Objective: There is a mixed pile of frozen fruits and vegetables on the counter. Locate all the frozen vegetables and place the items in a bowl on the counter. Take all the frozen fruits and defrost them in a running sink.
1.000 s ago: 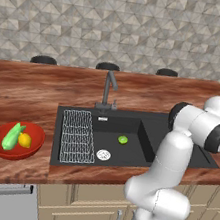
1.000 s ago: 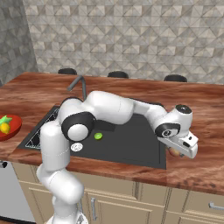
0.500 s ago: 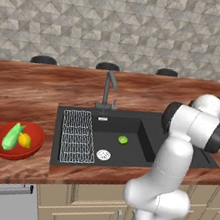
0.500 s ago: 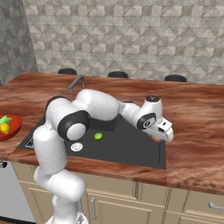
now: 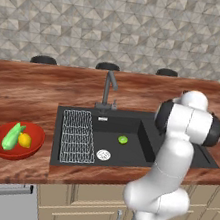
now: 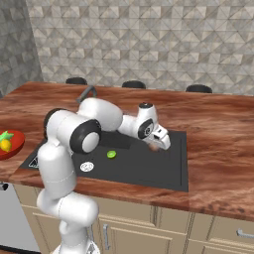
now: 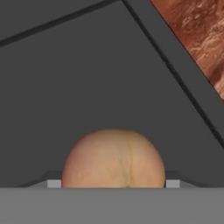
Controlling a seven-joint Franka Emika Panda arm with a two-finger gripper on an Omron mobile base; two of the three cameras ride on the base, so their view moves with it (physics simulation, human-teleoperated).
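In the left base view the red bowl (image 5: 16,139) sits far left on the surface (image 5: 14,86), holding a leafy light green vegetable and lemon (image 5: 25,140); a lime (image 5: 122,140) lies in the black sink (image 5: 125,150). The right base view shows the gripper (image 6: 155,146) over the sink's right part, clamped on a round, tan-brown fruit (image 7: 113,159).
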